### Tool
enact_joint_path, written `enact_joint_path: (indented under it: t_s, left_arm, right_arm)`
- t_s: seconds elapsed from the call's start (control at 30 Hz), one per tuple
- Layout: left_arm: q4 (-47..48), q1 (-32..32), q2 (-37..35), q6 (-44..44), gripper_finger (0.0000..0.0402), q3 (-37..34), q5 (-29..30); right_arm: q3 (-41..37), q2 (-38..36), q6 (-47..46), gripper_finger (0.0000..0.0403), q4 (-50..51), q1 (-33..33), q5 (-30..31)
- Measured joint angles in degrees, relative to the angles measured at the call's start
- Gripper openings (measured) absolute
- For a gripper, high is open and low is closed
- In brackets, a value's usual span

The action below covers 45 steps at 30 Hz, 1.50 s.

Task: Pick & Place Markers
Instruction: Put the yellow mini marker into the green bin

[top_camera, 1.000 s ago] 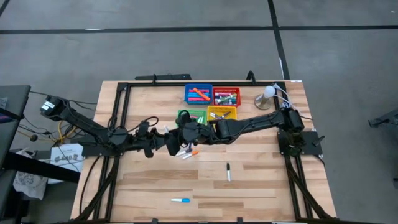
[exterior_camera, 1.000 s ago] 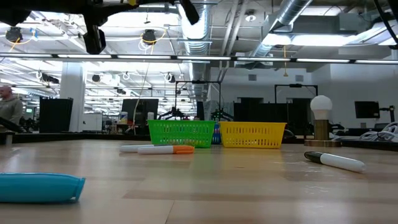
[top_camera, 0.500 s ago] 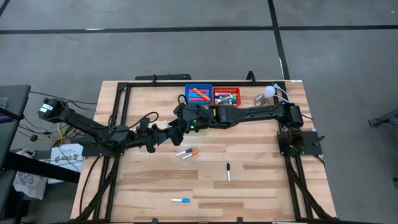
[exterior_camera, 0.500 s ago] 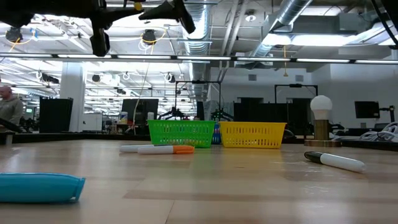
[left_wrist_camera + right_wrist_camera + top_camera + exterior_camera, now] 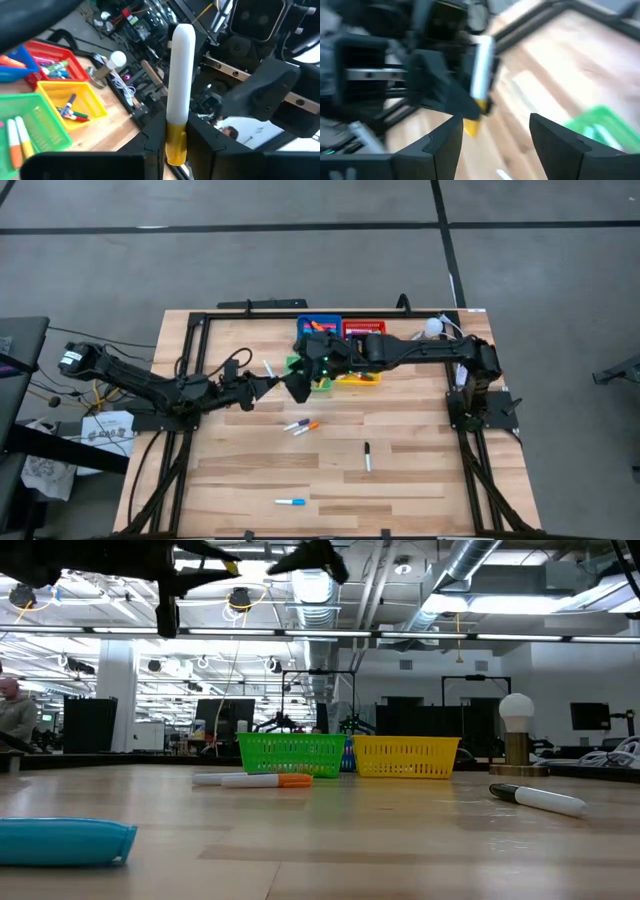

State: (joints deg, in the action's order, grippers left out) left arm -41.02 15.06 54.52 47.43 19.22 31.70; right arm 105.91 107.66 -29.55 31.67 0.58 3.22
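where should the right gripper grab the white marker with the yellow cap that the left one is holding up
On the bare white barrel of the white marker, above the yellow cap end that the left gripper pinches. The barrel stands free and roughly upright, so the open right gripper should come in from the side, fingers straddling the barrel across its length.

The wooden bench (image 5: pixel 240 470) stands on a grey floor (image 5: pixel 300 260) with dark lines. Behind it is a big hall with long ceiling lights (image 5: pixel 250 632), silver pipes (image 5: pixel 470 565) and dark monitors (image 5: pixel 223 720).
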Motion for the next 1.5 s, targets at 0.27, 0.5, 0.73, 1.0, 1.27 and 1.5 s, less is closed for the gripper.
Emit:
enact_joint_path:
  t_s: [0.27, 0.5, 0.73, 1.0, 1.27, 1.5]
  left_arm:
    - [0.1, -6.1, 1.9, 0.0, 0.0056, -0.1, -0.2]
    - [0.2, -12.0, 11.8, 0.0, 0.0058, 2.3, -4.1]
    - [0.2, -19.0, 24.9, -12.9, 0.0058, 10.2, -12.9]
    - [2.9, -23.6, 33.4, -22.9, 0.0059, 13.9, -20.2]
    - [3.4, -26.5, 36.0, -15.6, 0.0072, 14.1, -21.1]
    - [4.5, -26.8, 36.0, -22.6, 0.0088, 14.1, -21.1]
  right_arm:
    - [0.0, -5.3, 0.9, 0.0218, 15.1, 1.0, 17.9]
    - [0.0, -8.5, 2.6, 0.0212, 29.6, 2.1, 25.5]
    - [-0.8, -9.7, 2.9, 0.0202, 40.1, 2.8, 34.4]
    - [-4.4, -10.0, 7.4, 0.0192, 43.7, 1.3, 38.0]
    - [-9.2, -10.0, 10.2, 0.0184, 41.2, -1.4, 37.6]
    - [-13.6, -9.9, 10.1, 0.018, 39.1, -2.9, 37.6]
